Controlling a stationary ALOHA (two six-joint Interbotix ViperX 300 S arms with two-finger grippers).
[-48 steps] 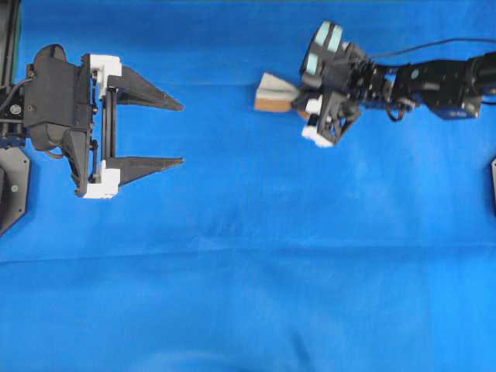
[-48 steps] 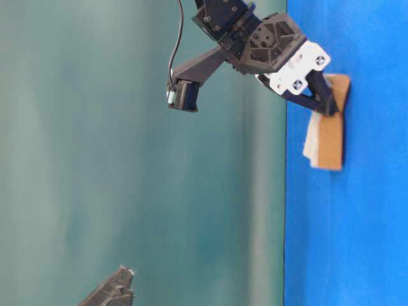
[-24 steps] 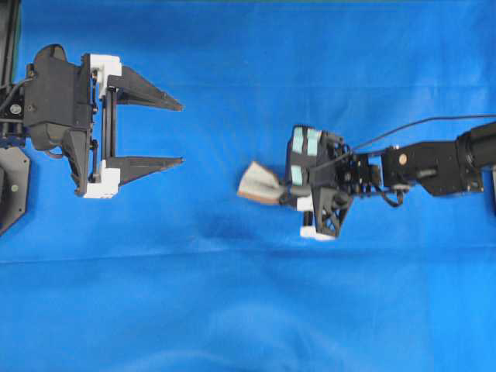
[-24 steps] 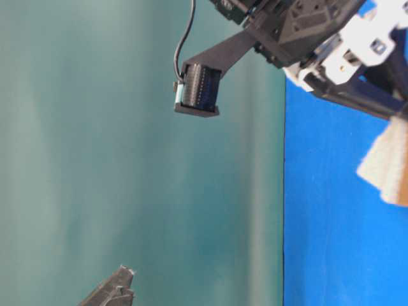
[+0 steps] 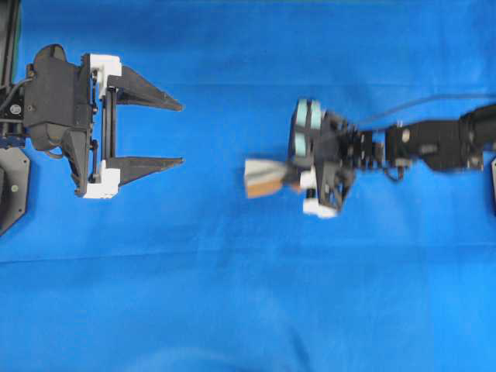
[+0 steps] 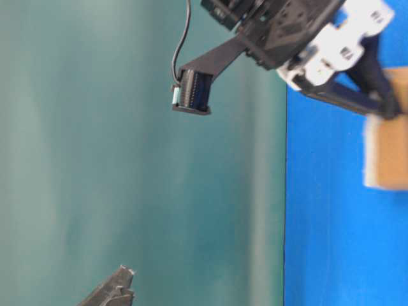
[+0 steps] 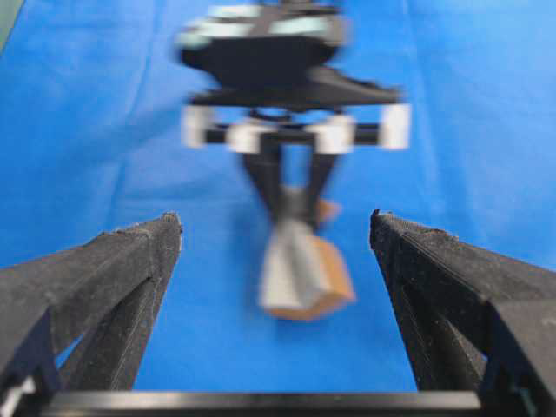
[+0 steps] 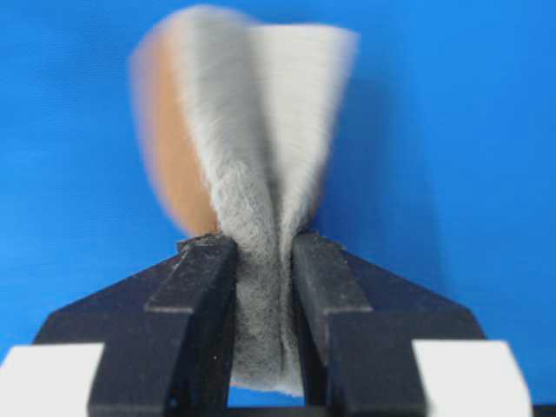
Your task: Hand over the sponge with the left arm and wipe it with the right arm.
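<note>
The sponge [image 5: 263, 177] is grey-white over tan and blurred by motion. It is pinched at one end by my right gripper [image 5: 293, 180], which is shut on it, and its free end points left. Up close, the right wrist view shows the sponge [image 8: 252, 113] squeezed thin between the black fingers [image 8: 195, 287]. My left gripper [image 5: 182, 133] stands wide open at the left with nothing in it, well apart from the sponge. The left wrist view has the sponge [image 7: 300, 269] ahead, between its spread fingers [image 7: 130, 261]. In the table-level view the sponge [image 6: 387, 153] is held in my right gripper close to the cloth.
A blue cloth [image 5: 232, 310] covers the whole table, with a faint crease across it [image 5: 232, 248]. A black arm base [image 5: 12, 186] sits at the left edge. A teal wall [image 6: 127, 159] fills the table-level view.
The right gripper carried the sponge from the back of the cloth toward the middle, then a little back and slightly right. The left gripper has not moved.
</note>
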